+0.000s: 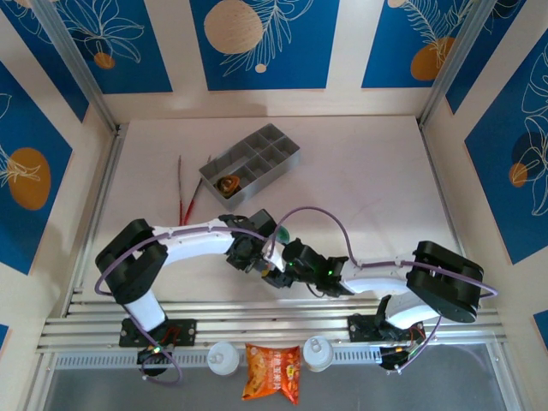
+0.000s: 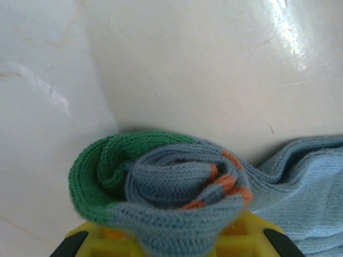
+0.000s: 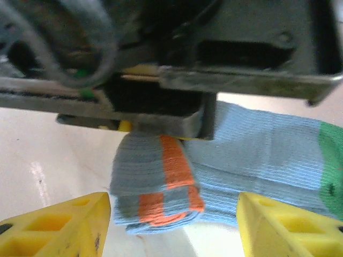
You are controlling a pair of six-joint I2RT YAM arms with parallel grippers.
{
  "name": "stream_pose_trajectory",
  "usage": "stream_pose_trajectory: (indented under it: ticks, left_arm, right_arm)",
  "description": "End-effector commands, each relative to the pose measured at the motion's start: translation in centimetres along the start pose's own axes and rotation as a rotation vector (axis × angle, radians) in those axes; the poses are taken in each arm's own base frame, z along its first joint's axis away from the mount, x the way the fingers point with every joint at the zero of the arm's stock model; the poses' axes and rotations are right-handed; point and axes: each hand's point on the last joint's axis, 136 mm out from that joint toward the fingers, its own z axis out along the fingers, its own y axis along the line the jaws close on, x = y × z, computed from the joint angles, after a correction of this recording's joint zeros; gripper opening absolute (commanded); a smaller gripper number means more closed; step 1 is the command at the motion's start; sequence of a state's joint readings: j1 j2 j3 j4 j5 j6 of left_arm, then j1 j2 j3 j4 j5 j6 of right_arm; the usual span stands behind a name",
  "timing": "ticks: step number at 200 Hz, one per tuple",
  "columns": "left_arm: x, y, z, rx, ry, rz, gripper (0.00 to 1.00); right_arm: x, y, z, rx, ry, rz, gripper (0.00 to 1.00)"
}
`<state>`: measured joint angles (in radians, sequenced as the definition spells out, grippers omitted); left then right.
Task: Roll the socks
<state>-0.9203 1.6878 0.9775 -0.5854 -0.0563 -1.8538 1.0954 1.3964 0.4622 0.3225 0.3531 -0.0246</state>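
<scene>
From above, the left gripper (image 1: pixel 257 257) and right gripper (image 1: pixel 287 265) meet at the table's (image 1: pixel 377 197) near middle. Left wrist: jaws clamp the part-rolled grey-blue sock (image 2: pixel 171 187), green toe coiled in. Right wrist: fingers (image 3: pixel 59 225) spread astride its orange-banded end, seemingly clear; closing there to roll onward comes next.

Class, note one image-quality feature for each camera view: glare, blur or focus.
Left wrist: white glare on the table top right, grey-blue sock knit sharp. Right wrist: dark arm housing near the lens blurred. Top external: even light, crisp.

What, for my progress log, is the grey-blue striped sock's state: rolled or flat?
Partly rolled: grey-blue sock coiled in the left gripper; remainder lies flat.
</scene>
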Motion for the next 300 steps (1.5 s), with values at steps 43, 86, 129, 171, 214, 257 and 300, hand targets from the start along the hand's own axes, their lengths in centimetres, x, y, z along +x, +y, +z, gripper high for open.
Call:
stream_pose_trajectory:
  ticks: [43,86,129,171,214,257,300]
  left_arm:
    - [0.6,5.4,2.8,-0.178,0.055,-0.008,0.00]
    - [0.7,5.1,2.7,-0.165,0.068,0.008,0.00]
    - [0.6,5.0,2.5,-0.149,0.072,0.011,0.00]
    - [0.3,5.0,2.2,-0.141,0.075,0.011,0.00]
    - [0.1,5.2,2.2,-0.115,0.088,-0.006,0.07]
    - [0.2,4.7,2.0,-0.080,0.109,-0.009,0.24]
    - [-1.2,2.9,0.2,0.008,0.087,0.036,0.61]
  right_arm:
    - [-1.0,0.2,1.1,-0.040,-0.018,-0.024,0.62]
    - [-1.1,-0.4,2.9,0.000,0.006,0.028,0.59]
    - [0.0,0.0,3.7,-0.011,0.069,0.081,0.44]
    - [4.1,0.1,3.5,0.026,0.206,0.217,0.00]
    - [10.7,1.1,2.6,0.078,0.351,0.396,0.00]
    - [15.9,1.4,1.5,0.126,0.405,0.515,0.00]
    - [18.5,2.5,1.1,0.102,0.452,0.542,0.00]
